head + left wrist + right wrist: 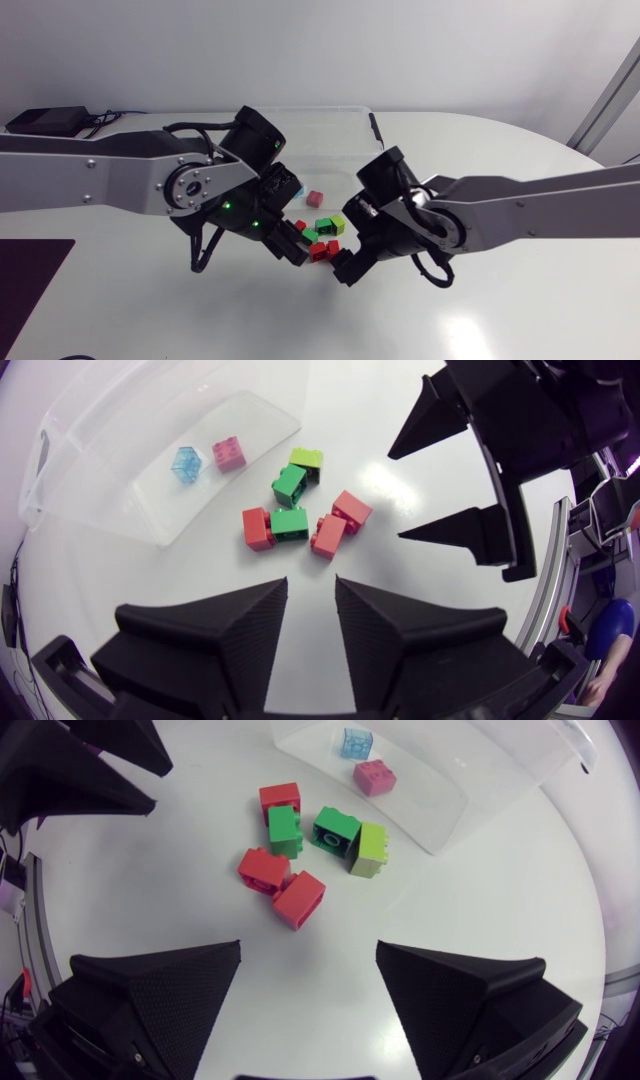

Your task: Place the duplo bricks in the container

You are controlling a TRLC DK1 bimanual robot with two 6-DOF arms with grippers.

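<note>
A white table (520,310) fills the head view. Our left arm (110,180) enters from the left edge of the frame and our right arm (540,210) from the right edge. The two meet near the centre. Behind them, at upper centre, lies the clear plastic container (345,112). It already holds a pink brick (315,198) and a see-through blue brick (186,463).

The left jaws hang over the table just short of the pile. They stand narrowly apart with nothing between them. The right jaws, on the pile's other side, are spread wide and are also empty.

Between the two sets of jaws, just below the frame's centre and just outside the container's near wall, six loose bricks (322,237) sit bunched on the table. Three are red, two are green and one is lime (368,850). Several touch each other.

We judge these bricks to be light, hard and rigid, and unlikely to break. Their smooth sides could slip out of a shallow pinch. The best hold is probably across two flat opposite side walls, low on the body, and not on the studs. The red brick (299,900) nearest the right jaws, at the pile's edge, looks easiest to reach without nudging the others, though it appears to touch another red one.
</note>
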